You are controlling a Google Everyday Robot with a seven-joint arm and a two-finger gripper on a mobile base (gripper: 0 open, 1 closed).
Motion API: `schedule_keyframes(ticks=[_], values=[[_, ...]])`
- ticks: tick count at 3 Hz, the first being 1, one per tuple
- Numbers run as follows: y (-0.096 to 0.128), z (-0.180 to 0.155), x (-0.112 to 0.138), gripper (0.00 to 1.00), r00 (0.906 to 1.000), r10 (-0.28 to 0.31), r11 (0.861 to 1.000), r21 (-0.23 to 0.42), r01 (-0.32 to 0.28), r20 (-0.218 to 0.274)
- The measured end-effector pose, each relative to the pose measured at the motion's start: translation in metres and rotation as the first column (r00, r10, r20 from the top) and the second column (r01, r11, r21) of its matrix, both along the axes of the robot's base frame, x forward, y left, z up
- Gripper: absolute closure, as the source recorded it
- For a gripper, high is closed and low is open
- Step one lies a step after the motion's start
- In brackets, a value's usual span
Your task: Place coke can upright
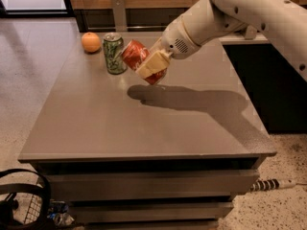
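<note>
– Gripper (152, 65) is upper-middle of the frame, clamped around the coke can (134, 53). The can hangs tilted over the table (144, 128), just right of the green can (114, 53), with its shadow on the tabletop underneath. So I'd say we're mid-carry and the placing hasn't happened yet?

– Yeah, that's my read too. The next move needs the wrist rotated until the can's axis is vertical, then a straight lowering onto bare tabletop before letting go. I'd keep it away from the green can, it's really close on that side. The orange (90, 42) at upper left is well out of the way.

– Any idea which end of the can is the top?

– Nope, can't tell. The tan finger pad (154, 61) covers the can's middle, the other finger is hidden behind it, and the arm (249, 13) runs off the frame's right edge.
</note>
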State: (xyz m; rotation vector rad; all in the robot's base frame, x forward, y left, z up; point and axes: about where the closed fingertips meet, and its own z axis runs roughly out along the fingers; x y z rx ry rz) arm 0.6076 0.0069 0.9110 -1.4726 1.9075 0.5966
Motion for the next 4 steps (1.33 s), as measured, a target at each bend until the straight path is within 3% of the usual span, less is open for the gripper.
schedule_keyframes(ticks=[1, 2, 4], values=[[-0.011, 0.001, -0.015, 1.00, 0.9984, -0.024, 0.990, 0.142, 0.017, 0.050], [-0.019, 0.001, -0.026, 1.00, 0.9936, -0.034, 0.975, 0.221, 0.010, 0.108], [-0.008, -0.002, -0.035, 1.00, 0.9829, -0.022, 0.950, 0.310, -0.036, 0.183]])
